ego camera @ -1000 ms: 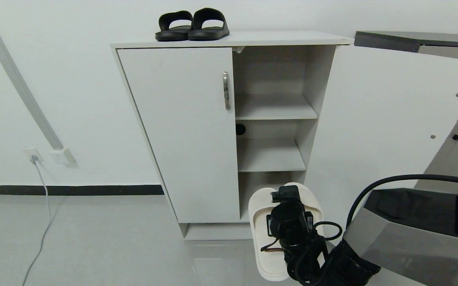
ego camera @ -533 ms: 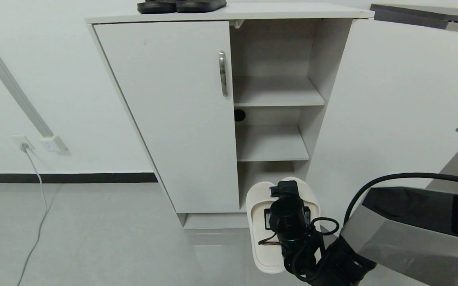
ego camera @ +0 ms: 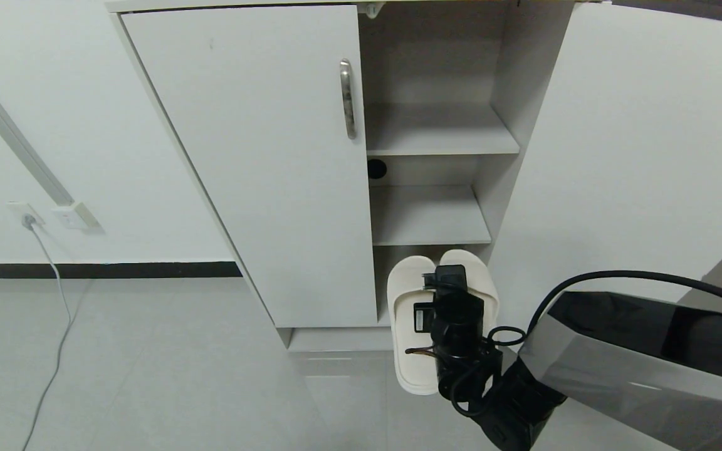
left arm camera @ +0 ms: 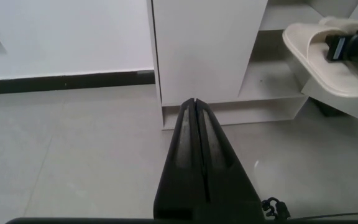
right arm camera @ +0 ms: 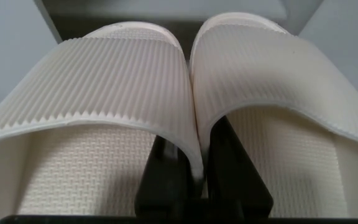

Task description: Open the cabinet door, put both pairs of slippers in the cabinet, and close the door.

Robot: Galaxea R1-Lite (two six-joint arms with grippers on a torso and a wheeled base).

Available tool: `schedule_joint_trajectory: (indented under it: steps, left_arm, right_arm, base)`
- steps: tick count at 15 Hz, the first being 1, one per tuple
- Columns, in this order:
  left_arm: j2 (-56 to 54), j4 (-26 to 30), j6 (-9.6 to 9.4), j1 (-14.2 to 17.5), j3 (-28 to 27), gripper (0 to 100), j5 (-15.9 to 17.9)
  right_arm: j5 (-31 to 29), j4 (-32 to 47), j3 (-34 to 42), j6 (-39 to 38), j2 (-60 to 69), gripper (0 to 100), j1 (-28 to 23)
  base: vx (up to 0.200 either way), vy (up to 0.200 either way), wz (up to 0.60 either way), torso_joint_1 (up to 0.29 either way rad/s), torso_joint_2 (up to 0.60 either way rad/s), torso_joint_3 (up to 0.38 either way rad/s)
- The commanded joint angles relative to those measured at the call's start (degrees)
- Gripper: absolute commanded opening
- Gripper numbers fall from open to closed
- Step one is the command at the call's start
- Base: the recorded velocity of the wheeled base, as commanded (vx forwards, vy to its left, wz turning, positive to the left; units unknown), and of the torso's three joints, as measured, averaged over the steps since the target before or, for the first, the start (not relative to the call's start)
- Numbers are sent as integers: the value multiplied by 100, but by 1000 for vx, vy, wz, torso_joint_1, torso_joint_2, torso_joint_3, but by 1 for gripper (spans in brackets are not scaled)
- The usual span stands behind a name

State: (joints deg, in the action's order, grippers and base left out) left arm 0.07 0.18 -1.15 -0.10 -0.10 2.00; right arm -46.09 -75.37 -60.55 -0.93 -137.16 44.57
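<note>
Wall socket [ego camera: 22, 217] with grey cable [ego camera: 55, 270]

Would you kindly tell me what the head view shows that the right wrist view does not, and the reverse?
Head view alone: the shut left door with its handle, the upper shelf and middle shelf, the swung-open right door, and a wall socket with a cable. Right wrist view alone: the ribbed straps close up, with the fingers clamping their two inner edges together. Shared: the white slippers held by the right pincer at the mouth of the lowest compartment.
</note>
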Motion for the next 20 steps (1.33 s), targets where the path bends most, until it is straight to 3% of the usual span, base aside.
schedule_joint_trajectory:
  steps: [1,11,20]
  left_arm:
    - [1,-1,0,1,1,0,2]
    - [1,-1,0,1,1,0,2]
    - [10,-1,0,1,1,0,2]
  right_arm:
    - [4,-285,8,242,-171,0,-18]
    - [-5,-478,17,356,-189,0,-89]
    - [-5,-478,26,356,-215,0,-98]
  base:
    - [0,0,0,0,0,0]
    - [0,0,0,0,0,0]
    - [200,0,0,2,0,1]
